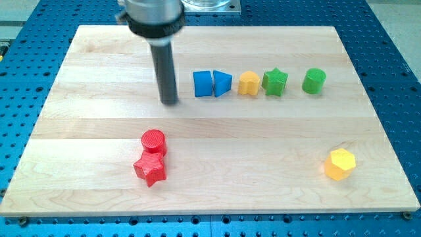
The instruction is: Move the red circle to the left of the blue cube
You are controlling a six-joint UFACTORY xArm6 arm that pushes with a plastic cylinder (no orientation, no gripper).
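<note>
The red circle [153, 141] lies on the wooden board at the lower left of middle, touching the red star [150, 168] just below it. The blue cube [202, 83] sits in the upper middle, at the left end of a row of blocks. My tip [170, 101] rests on the board just left of the blue cube, with a small gap between them, and above and slightly right of the red circle.
Right of the blue cube stand a blue wedge-like block [222, 83], a yellow block [248, 83], a green star [275, 81] and a green cylinder [314, 81]. A yellow hexagon [340, 164] lies at the lower right. The board [79, 131] sits on a blue perforated table.
</note>
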